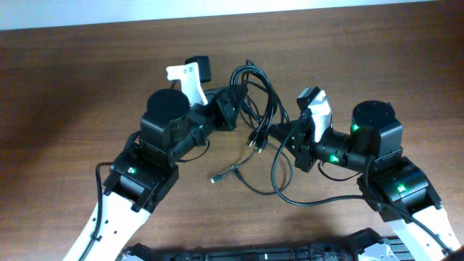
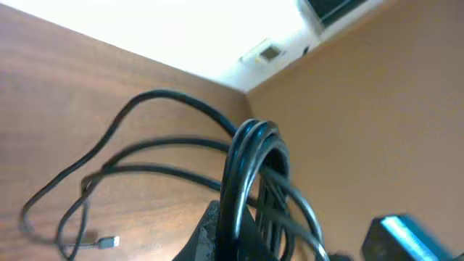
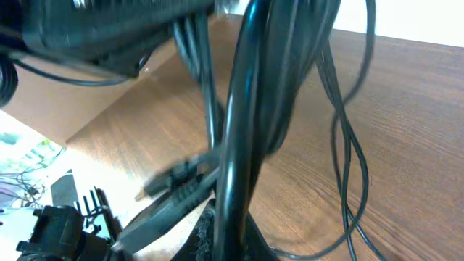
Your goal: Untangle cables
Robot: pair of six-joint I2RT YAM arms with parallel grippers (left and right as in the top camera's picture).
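Observation:
The cables (image 1: pixel 258 101) form a black tangle between my two arms, with loose plug ends (image 1: pixel 254 142) hanging toward the table. My left gripper (image 1: pixel 230 107) is shut on a bundled loop of the cables (image 2: pixel 250 167), which rises straight out of the left gripper (image 2: pixel 243 243). From the other side, my right gripper (image 1: pixel 287 135) is shut on one cable strand. That strand (image 3: pixel 243 109) runs up from the right gripper (image 3: pixel 230 235), and a dark plug (image 3: pixel 177 185) hangs beside it. The right wrist camera's own cable hangs in a long loop (image 1: pixel 304 197) and runs over the right arm.
A small black camera is mounted on the left gripper. A silver-tipped plug (image 1: pixel 216 178) rests on the wood (image 1: pixel 65 87) in the middle. The table's far edge (image 1: pixel 290 11) is close behind the tangle.

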